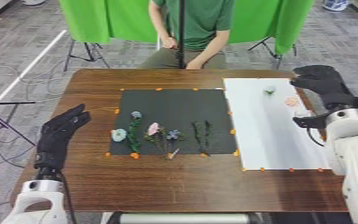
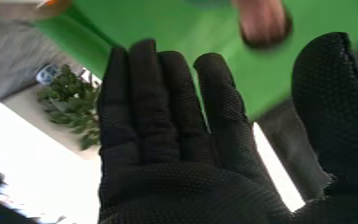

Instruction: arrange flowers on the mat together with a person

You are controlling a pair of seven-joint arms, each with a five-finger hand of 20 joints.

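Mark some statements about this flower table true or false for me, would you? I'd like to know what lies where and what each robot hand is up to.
1. The dark mat lies to the left of the white sheet. True.
2. The left robot hand is gripping a flower. False: it is open and empty, beside the dark mat.
3. The pink flower on the dark mat lies to the left of the small bluish flower. True.
4. The right robot hand is over the dark mat. False: it is by the white sheet's right edge.
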